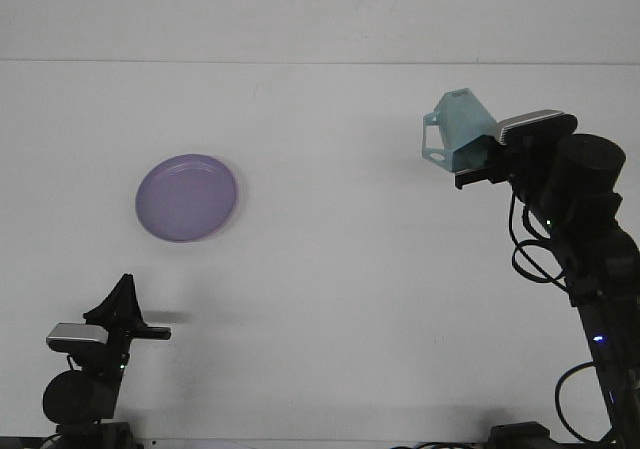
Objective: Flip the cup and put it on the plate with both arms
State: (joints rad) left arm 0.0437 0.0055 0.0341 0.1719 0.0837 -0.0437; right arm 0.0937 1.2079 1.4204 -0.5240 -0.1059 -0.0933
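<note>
1. A plain white surface [330,269] fills nearly the whole frame, from the bottom edge up to a thin horizontal line near the top.
2. Above that line, a white wall [320,14] runs across the top of the frame.
3. The light is even and soft, with only faint shadows.

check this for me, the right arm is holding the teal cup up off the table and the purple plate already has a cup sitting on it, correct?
Not quite. The front view shows the purple plate bare; nothing sits on it. The rest holds: the right gripper has the teal cup lifted off the table.
</note>
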